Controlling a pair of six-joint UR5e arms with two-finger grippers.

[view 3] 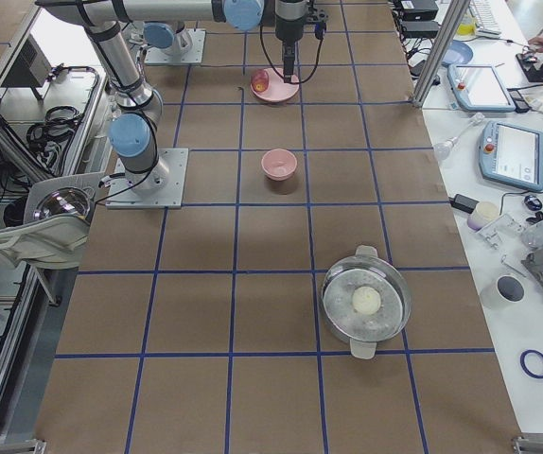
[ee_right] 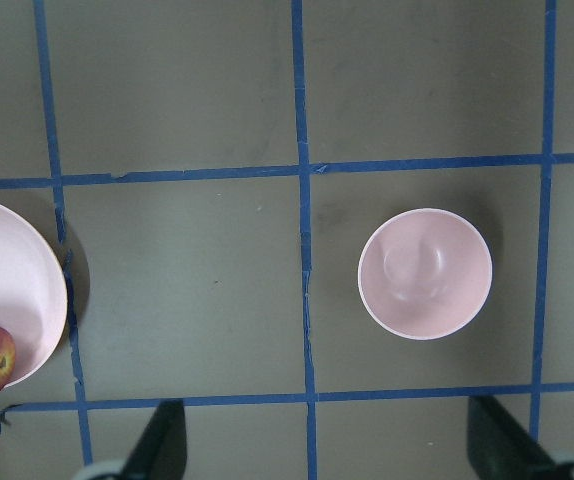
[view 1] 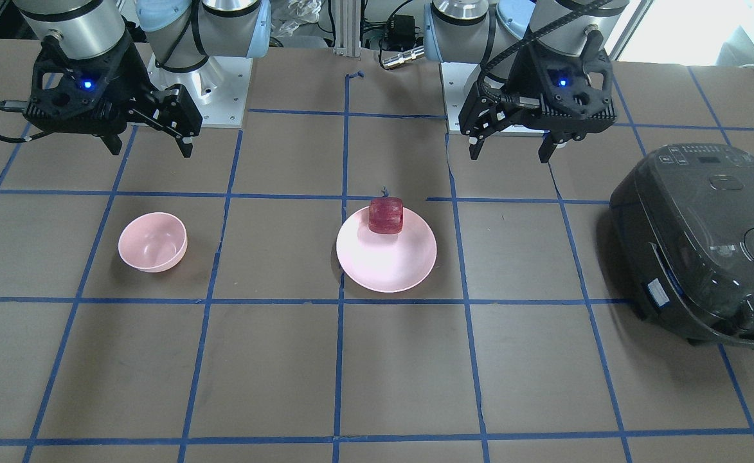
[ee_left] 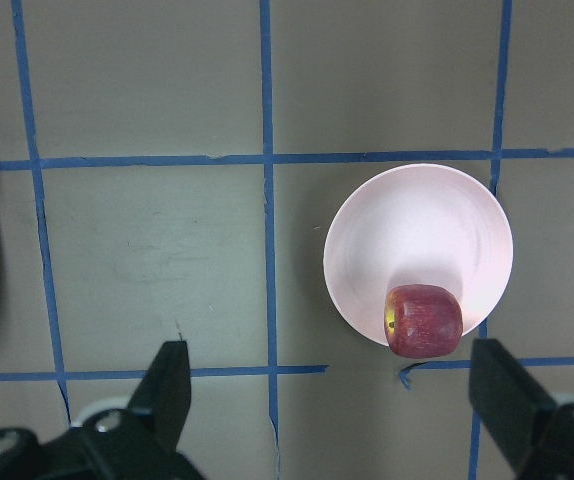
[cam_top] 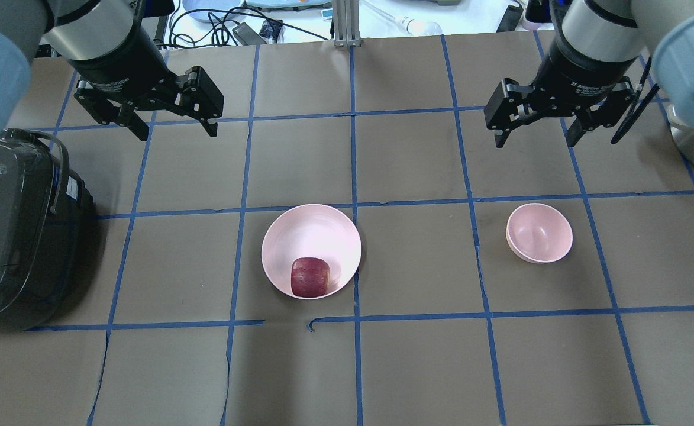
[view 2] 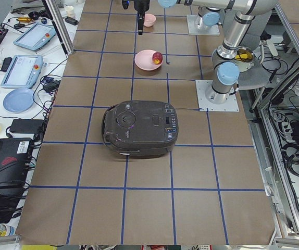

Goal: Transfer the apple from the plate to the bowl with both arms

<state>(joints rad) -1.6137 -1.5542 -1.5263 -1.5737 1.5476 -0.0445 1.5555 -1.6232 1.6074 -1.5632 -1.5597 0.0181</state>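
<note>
The dark red apple (view 1: pixel 385 215) (cam_top: pixel 309 277) lies on the pale pink plate (view 1: pixel 389 267) (cam_top: pixel 311 234), at the rim nearest the robot. The small pink bowl (view 1: pixel 152 242) (cam_top: pixel 539 232) stands empty about two grid squares to the robot's right. My left gripper (view 1: pixel 508 154) (cam_top: pixel 177 133) hangs open and empty above the table, beyond and to the left of the plate. My right gripper (view 1: pixel 152 151) (cam_top: pixel 535 142) hangs open and empty just beyond the bowl. The left wrist view shows the apple (ee_left: pixel 423 320) on the plate (ee_left: pixel 417 230). The right wrist view shows the bowl (ee_right: pixel 424 273).
A dark rice cooker (view 1: pixel 704 238) (cam_top: pixel 9 231) sits at the table's left end, near my left arm. A lidded steel pot (view 3: pixel 366 303) stands far out on the right end. Blue tape lines grid the brown table.
</note>
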